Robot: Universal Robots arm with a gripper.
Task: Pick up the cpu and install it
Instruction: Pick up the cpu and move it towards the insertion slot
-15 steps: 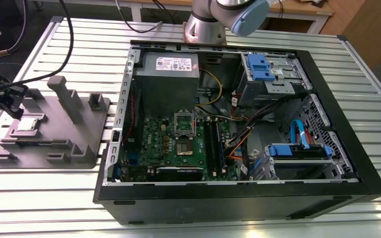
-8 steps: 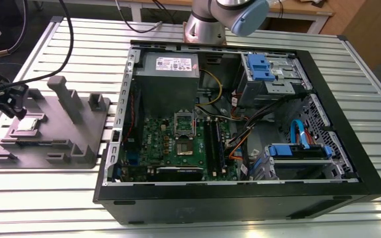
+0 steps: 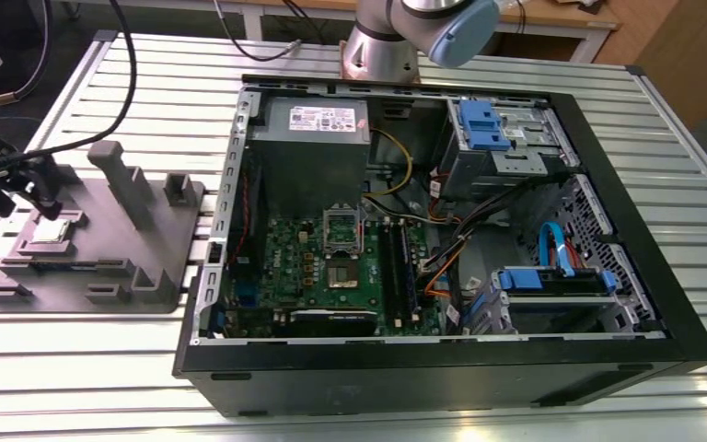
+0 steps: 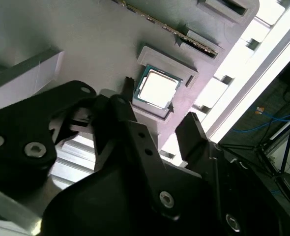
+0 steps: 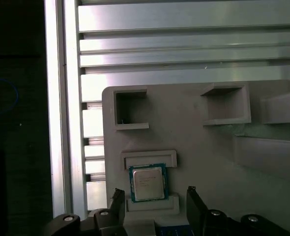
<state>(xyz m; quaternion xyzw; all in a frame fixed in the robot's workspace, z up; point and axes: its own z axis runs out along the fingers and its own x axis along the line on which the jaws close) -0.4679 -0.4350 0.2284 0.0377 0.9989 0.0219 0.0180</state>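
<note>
The slatted metal worktop (image 3: 71, 368) carries an open computer case (image 3: 452, 379) with its motherboard (image 3: 329, 267) facing up. Beside the case, on the exterior view's left, sits a grey plastic fixture (image 3: 108, 244) with upright posts. My pincer (image 5: 155, 191) hangs over that fixture with its black fingers (image 5: 118, 197) spread. One stands off each side of the cpu (image 5: 147, 183), and I see neither touching it.

The cpu lies flat in a shallow pocket of the fixture, silver top up, well apart from the motherboard. Low walls hold two of its sides, and the other two look open where my fingers line up.

I judge it very light, stiff and thin. The smooth metal lid is likely to slip, and the underside is delicate, so it needs little squeeze. I would take it by the two free opposite edges of the green rim, square and level. A tilted hold could let it twist or drag on the pocket walls.
</note>
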